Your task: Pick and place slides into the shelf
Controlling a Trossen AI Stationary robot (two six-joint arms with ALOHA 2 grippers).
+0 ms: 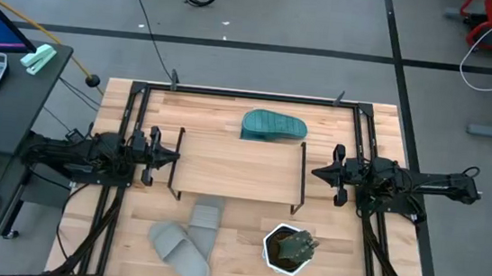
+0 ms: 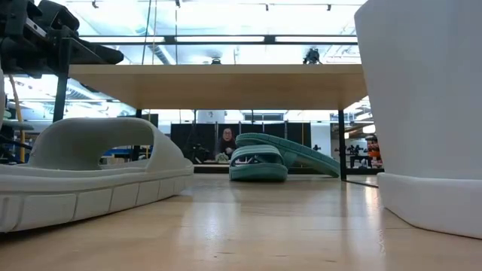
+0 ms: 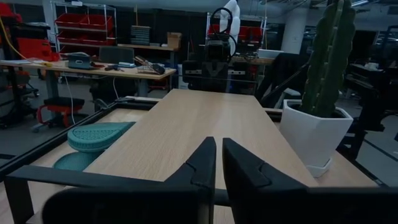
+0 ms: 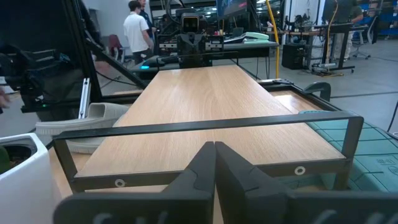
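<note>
Two light grey slides (image 1: 186, 241) lay at the tabletop's (image 1: 352, 257) near edge beside a potted cactus (image 1: 290, 249). The empty shelf (image 1: 239, 166) stood between the left gripper (image 1: 172, 158), jaws barely parted, and right gripper (image 1: 317, 173), jaws shut, both empty. Teal slides (image 1: 274, 125) lay beyond.

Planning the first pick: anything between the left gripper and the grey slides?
Partly. The left gripper sits at the light-wood shelf's left end; the grey rubber slides lie in front of the shelf, so its black wire leg borders a straight path. The white cactus pot stands clear.
</note>
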